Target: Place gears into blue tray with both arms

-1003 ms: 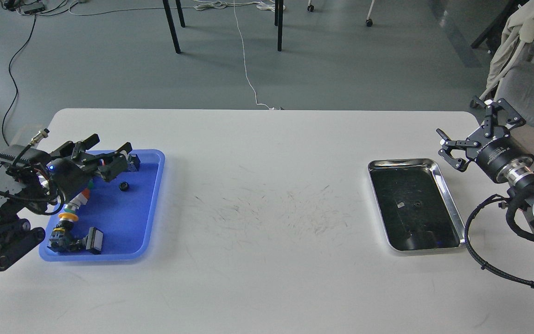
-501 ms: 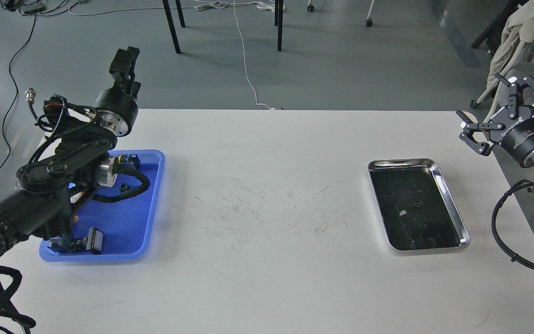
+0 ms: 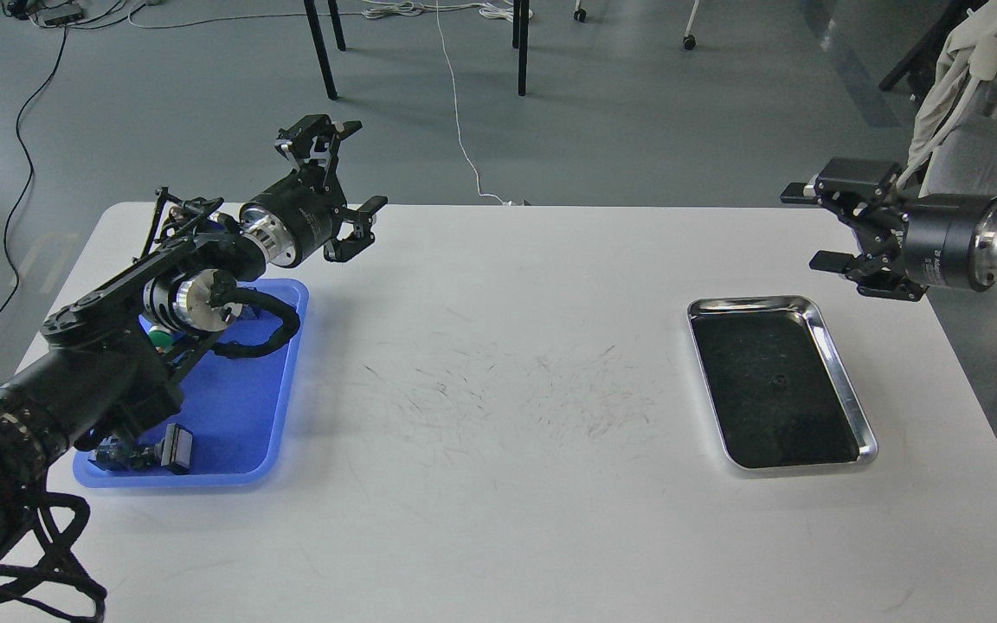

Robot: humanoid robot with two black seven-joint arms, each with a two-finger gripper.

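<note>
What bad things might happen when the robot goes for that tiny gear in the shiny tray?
The gear is tiny and dark on the steel tray's dark floor, so the open right gripper might miss it. The left arm hangs over the blue tray and might bump the switches.

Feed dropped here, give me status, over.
Left gripper and right gripper open, empty, raised. One gear in steel tray; blue tray partly hidden by left arm. Path clear.

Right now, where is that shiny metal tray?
In the head view the steel tray lies flat on the right side of the white table, just below the open right gripper and far from the blue tray.
</note>
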